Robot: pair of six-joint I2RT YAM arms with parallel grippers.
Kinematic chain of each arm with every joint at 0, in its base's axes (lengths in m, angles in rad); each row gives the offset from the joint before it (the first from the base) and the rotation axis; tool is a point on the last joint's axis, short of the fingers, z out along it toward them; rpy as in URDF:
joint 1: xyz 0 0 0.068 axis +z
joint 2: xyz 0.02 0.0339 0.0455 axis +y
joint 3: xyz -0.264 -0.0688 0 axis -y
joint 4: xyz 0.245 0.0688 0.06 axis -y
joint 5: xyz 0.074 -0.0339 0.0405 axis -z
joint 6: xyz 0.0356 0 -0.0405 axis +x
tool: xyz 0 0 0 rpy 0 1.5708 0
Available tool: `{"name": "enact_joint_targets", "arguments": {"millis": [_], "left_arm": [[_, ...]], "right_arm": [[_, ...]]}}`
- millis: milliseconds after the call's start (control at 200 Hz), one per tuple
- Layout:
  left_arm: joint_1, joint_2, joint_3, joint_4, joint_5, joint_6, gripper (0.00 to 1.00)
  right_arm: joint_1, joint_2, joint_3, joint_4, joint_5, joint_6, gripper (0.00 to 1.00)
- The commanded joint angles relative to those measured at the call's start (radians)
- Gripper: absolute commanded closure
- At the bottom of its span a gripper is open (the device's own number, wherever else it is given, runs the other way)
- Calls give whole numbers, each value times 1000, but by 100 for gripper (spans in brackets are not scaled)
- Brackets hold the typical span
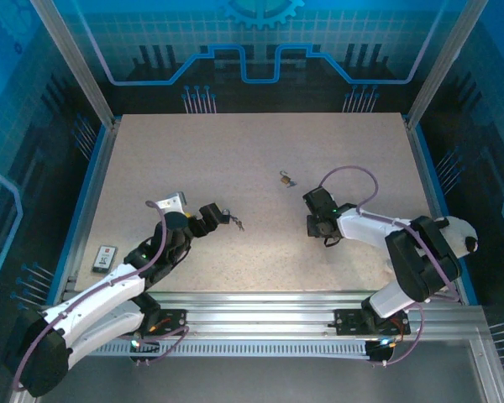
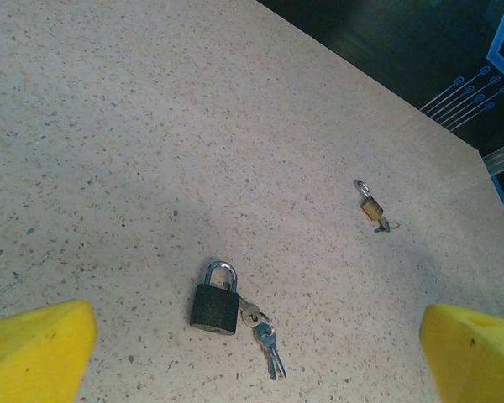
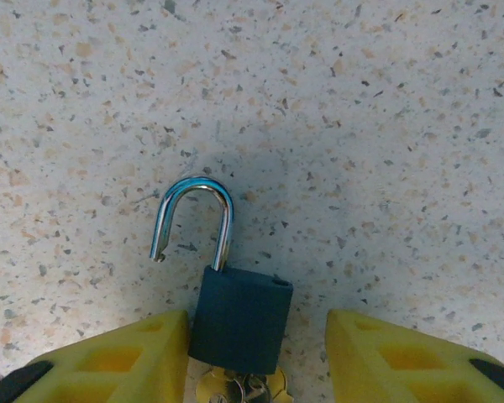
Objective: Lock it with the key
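As the right gripper (image 3: 256,332) stands with its fingers (image 3: 109,361) half apart on both sides of the open padlock (image 3: 240,317), I judge that the step in hand is to grasp the lock's body firmly. One finger seems to touch the body and at the other I see a thin gap, so nothing is held yet. This padlock lies flat on the table (image 1: 193,151), in the right half, about midway between the near and far edges. Its shackle (image 3: 193,214) points away from the fingers, with the free end out of its hole. Keys (image 3: 235,388) sit at the bottom of the body; I cannot tell if one is inside the keyhole.

I would centre the fingers first and then squeeze only the sides of the body, so that the shackle has room to go down and the keys are not pinched.

The left gripper (image 2: 254,344) is spread wide and holds nothing. It is above a second dark padlock (image 2: 215,304) left of the table's centre, and a brass padlock (image 2: 370,206) lies nearer the centre.
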Motion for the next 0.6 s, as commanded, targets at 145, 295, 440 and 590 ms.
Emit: {"name": "enact_joint_targets", "arguments": {"millis": [145, 295, 440, 590], "left_arm": [[-5, -21, -11, -12, -24, 1, 1], [-6, -21, -14, -11, -25, 0, 1], [-7, -21, -12, -11, -25, 3, 1], [-6, -25, -14, -15, -27, 4, 1]], "right_arm": [[13, 44, 41, -15, 26, 13, 57], [17, 61, 48, -23, 41, 15, 57], [22, 72, 56, -32, 58, 18, 57], [31, 88, 67, -45, 76, 24, 58]]}}
